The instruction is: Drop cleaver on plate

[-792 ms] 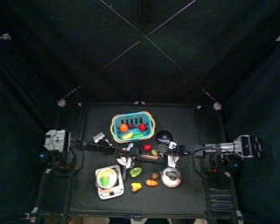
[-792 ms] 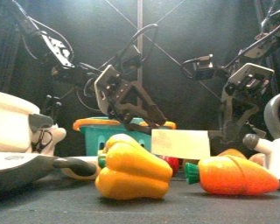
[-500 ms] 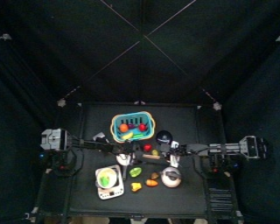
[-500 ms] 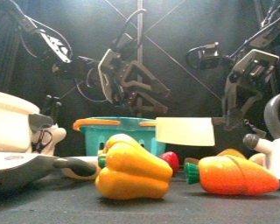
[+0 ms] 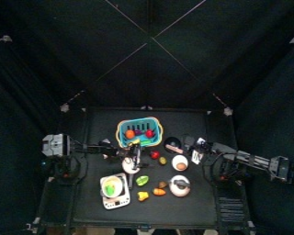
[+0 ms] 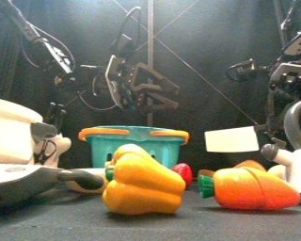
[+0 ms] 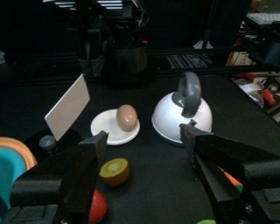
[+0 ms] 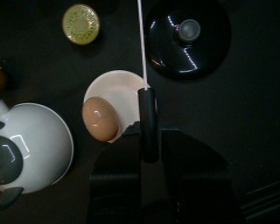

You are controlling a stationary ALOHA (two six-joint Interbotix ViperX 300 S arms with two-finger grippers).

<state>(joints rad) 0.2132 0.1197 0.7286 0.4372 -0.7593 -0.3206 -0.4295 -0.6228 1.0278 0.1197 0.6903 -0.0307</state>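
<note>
From high above, the small black table (image 5: 205,184) sits inside dark curtains, crowded with a teal basket (image 5: 140,130) and vegetables, and the right gripper (image 5: 191,145) reaches toward the middle while the left gripper (image 5: 129,160) hangs with its jaws spread and empty. At table level the cleaver (image 6: 232,139) hangs with its blade upright above the clutter on the right, clear of the table. The right wrist view shows the jaws pinching the cleaver's handle over the rim of the plate (image 8: 113,89), which already holds an egg (image 8: 101,117), so a release here may strike the egg or tip the blade off the rim.
</note>
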